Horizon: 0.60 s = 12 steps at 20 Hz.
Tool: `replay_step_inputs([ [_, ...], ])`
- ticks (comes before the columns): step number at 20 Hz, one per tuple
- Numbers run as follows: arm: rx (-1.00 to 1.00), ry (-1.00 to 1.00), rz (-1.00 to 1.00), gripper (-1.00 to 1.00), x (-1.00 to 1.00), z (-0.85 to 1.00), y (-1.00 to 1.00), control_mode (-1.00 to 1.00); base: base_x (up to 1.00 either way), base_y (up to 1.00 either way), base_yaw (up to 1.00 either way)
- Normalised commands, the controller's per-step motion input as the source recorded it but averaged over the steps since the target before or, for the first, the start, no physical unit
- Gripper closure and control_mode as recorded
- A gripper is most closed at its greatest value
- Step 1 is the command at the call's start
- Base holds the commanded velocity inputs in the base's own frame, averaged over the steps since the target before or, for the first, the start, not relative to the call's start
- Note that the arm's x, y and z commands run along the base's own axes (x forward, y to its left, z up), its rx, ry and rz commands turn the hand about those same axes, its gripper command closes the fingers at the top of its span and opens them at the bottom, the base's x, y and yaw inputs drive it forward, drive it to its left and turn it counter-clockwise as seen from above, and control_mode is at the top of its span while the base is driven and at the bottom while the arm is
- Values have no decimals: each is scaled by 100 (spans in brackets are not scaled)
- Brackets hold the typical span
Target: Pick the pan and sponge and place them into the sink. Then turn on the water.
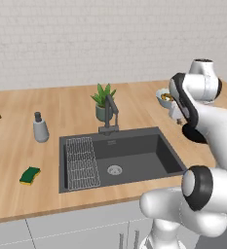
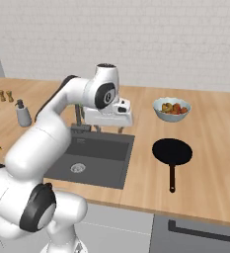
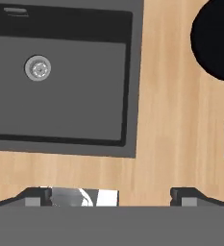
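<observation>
The black pan (image 2: 172, 150) lies on the wooden counter right of the sink (image 2: 117, 165), its long handle pointing toward the front edge; its rim and handle show as the pan (image 3: 214, 41) at the upper right of the hand view. The green and yellow sponge (image 1: 30, 175) rests on the counter left of the sink (image 1: 169, 156). My gripper (image 2: 108, 130) hangs open and empty above the sink's right rim, left of the pan and apart from it; in the hand view the gripper (image 3: 111, 196) looks down on the counter strip beside the basin. The dark faucet (image 1: 110, 115) stands behind the basin; no water shows.
A wire rack (image 1: 82, 163) fills the basin's left part and the drain (image 3: 38, 68) sits mid-basin. A soap dispenser (image 1: 40, 128) stands left of the sink, a potted plant (image 1: 104, 99) behind the faucet, and a bowl of food (image 2: 172, 109) behind the pan.
</observation>
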Motion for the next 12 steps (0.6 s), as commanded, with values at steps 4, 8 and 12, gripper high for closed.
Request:
replay_step_inputs([
  [4,-4,14,-3,-100,14,-38,-100,-100,0,0,0],
  [8,-1,8,-2,-100,2,-22,-56,-100,0,0,0],
  [12,0,5,-3,-100,0,-14,-23,-100,0,0,0],
])
